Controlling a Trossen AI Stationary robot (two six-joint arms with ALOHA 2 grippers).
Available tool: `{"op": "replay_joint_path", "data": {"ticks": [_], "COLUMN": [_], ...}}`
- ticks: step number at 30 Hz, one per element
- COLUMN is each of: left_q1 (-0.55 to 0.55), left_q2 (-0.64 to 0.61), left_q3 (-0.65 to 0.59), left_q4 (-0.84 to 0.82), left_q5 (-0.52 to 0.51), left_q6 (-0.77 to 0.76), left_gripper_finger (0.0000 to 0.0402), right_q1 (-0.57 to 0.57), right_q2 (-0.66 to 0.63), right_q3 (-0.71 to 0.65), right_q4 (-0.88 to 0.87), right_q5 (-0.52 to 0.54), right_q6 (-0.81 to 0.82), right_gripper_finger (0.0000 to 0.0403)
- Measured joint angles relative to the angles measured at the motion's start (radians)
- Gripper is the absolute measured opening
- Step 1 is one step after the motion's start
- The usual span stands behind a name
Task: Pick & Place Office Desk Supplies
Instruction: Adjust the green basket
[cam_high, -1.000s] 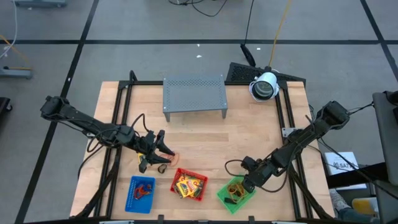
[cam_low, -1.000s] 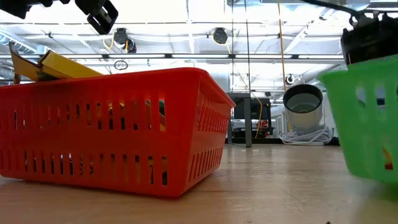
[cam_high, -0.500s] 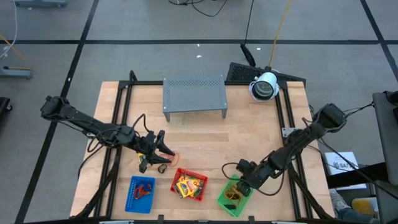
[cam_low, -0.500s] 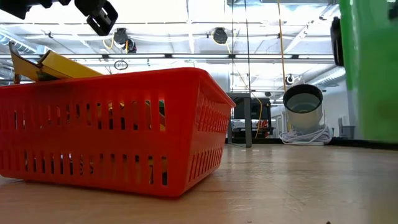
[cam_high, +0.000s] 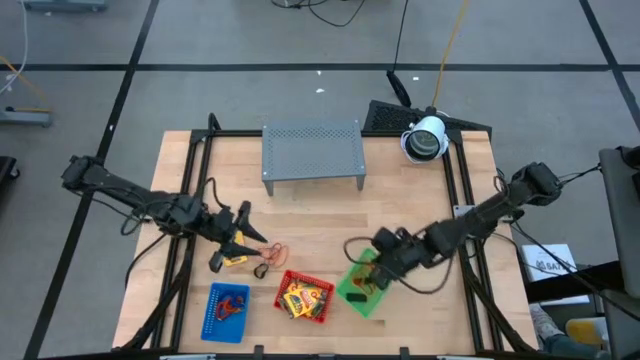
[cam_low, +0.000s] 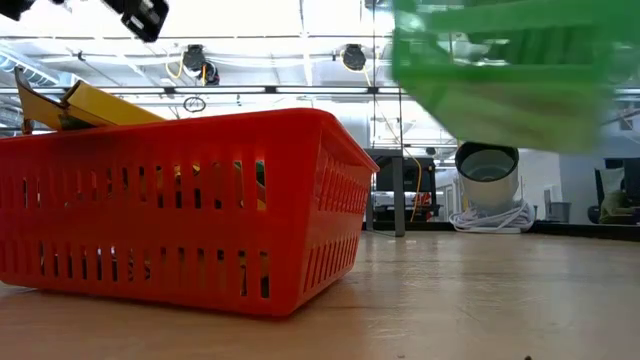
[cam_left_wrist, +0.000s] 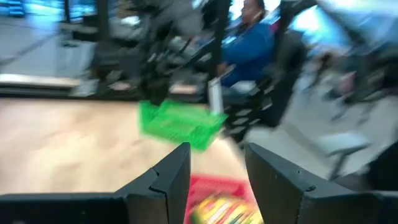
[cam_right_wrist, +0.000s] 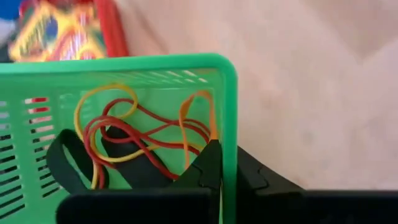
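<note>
My right gripper (cam_high: 380, 271) is shut on the green mesh tray (cam_high: 360, 288), which is up off the table; red, yellow and orange rubber bands (cam_right_wrist: 134, 134) and a black loop lie in it. In the low view the green tray (cam_low: 505, 70) hangs high, tilted. My left gripper (cam_high: 243, 222) is open and holds nothing, above the table's left half; its fingers (cam_left_wrist: 177, 171) point toward the trays. Below it on the wood lie a small yellow item (cam_high: 233, 260) and rubber-band loops (cam_high: 268, 257). Yellow packets (cam_high: 298, 297) fill the red tray (cam_low: 180, 200). My right gripper pinches the green tray's side wall (cam_right_wrist: 229, 134) close to a corner, just under the rim. One finger (cam_right_wrist: 208, 165) is inside the tray and the other (cam_right_wrist: 252, 177) outside. The tray is lifted clear of the table and tilted.
The red tray (cam_high: 322, 300) and the blue tray (cam_high: 213, 318), which holds small items, stand along the near edge. A grey perforated rack (cam_high: 312, 150) and a white round device (cam_high: 425, 138) are at the far side. Bare wood lies mid-table. A person in blue (cam_left_wrist: 249, 43) sits beyond the table.
My right gripper has raised the green tray off the table and carried it leftward and a little toward the far edge, next to the red tray; the tray has turned and tipped. My left gripper has drawn back slightly toward the table's left, staying open.
</note>
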Motion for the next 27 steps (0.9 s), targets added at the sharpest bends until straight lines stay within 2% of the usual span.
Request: {"op": "replay_joint_path", "data": {"ticks": [4, 8, 14, 19, 27], "left_q1": [-0.049, -0.083, -0.135, -0.171, -0.216], "left_q2": [-0.080, -0.129, -0.216, -0.292, -0.360], "left_q3": [0.000, 0.000, 0.000, 0.000, 0.000], "left_q4": [-0.165, -0.201, -0.283, -0.392, -0.475], "left_q5": [-0.168, -0.270, -0.289, -0.289, -0.288], "left_q6": [0.106, 0.164, 0.198, 0.189, 0.161], "left_gripper_finger": [0.0161, 0.0161, 0.0161, 0.0161, 0.0161], "right_q1": [-0.120, -0.221, -0.313, -0.348, -0.373], "right_q2": [0.046, 0.131, 0.316, 0.435, 0.480], "right_q3": [0.128, 0.264, 0.452, 0.580, 0.609], "right_q4": [-0.092, -0.182, -0.217, -0.217, -0.190], "right_q5": [0.001, -0.005, -0.082, -0.086, -0.024], "right_q6": [-0.116, -0.201, -0.334, -0.401, -0.348], "right_gripper_finger": [0.0000, 0.0000, 0.0000, 0.0000, 0.0000]}}
